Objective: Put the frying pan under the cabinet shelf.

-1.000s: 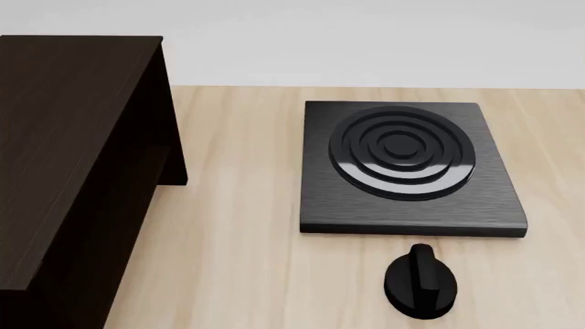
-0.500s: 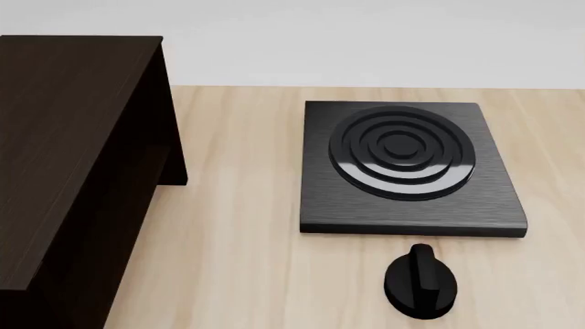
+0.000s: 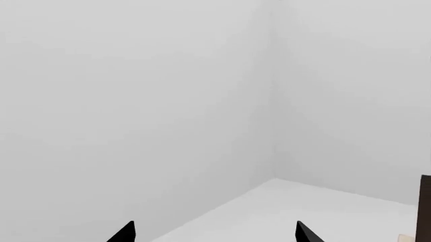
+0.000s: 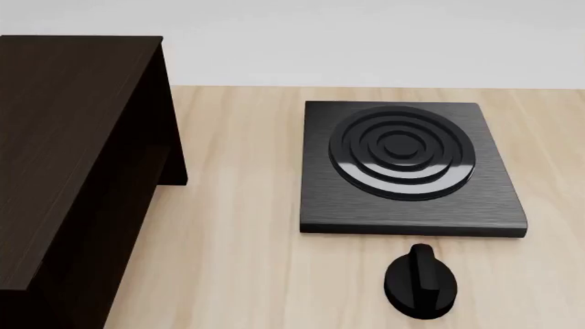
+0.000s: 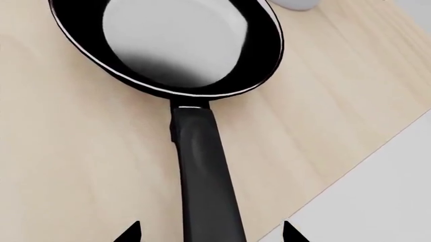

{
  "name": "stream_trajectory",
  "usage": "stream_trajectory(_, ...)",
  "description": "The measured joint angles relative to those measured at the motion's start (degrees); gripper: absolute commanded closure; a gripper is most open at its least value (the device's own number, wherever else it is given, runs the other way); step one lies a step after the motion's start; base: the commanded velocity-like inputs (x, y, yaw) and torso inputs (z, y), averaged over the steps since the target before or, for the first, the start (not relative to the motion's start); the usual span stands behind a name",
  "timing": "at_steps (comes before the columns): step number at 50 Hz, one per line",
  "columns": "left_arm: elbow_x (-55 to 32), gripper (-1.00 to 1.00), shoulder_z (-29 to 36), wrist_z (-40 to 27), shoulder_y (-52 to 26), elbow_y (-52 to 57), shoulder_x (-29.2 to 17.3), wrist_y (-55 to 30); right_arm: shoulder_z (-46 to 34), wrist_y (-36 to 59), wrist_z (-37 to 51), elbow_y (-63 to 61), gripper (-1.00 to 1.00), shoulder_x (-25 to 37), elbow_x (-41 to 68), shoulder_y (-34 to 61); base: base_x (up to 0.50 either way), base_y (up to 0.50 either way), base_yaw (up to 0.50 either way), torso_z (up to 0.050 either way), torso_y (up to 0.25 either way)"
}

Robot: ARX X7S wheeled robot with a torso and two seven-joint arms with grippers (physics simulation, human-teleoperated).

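cabinet shelf (image 4: 64,171) left | stove plate (image 4: 407,168) right | knob (image 4: 420,282) before plate

No text, label, brand, number or sign can be read on anything in the head view or either wrist view.

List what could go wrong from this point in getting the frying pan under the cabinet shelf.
1. The round black frying pan with a grey inside lies near the edge of the light wooden table; a bad grasp of its long handle could nudge it off.
2. The open right gripper straddles the handle far from the bowl, so the pan may tilt when lifted.
3. The pan is outside the head view, and the square black stove plate lies near the dark brown cabinet shelf; a carried pan might clip it.
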Motion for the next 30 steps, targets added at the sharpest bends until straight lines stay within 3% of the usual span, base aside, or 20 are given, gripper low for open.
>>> stream_trajectory(9, -0.2, -1.00, 0.4, -0.5, -0.3, 0.4, -0.2, -0.7, -0.7, 0.2, 0.1, 0.4, -1.00, 0.2, -0.1, 0.7, 0.00, 0.00, 0.00, 0.000, 0.000)
stream_trajectory(10, -0.2, -1.00, 0.4, -0.5, -0.3, 0.4, -0.2, -0.7, -0.8, 0.1, 0.2, 0.4, 1.00, 0.2, -0.1, 0.8, 0.00, 0.00, 0.00, 0.000, 0.000)
stream_trajectory(30, 0.2, -1.00, 0.9, -0.1, 0.4, -0.4, 0.2, 0.5, -1.6, -1.6, 0.6, 0.2, 1.00, -0.4, -0.4, 0.4, 0.00, 0.00, 0.00, 0.000, 0.000)
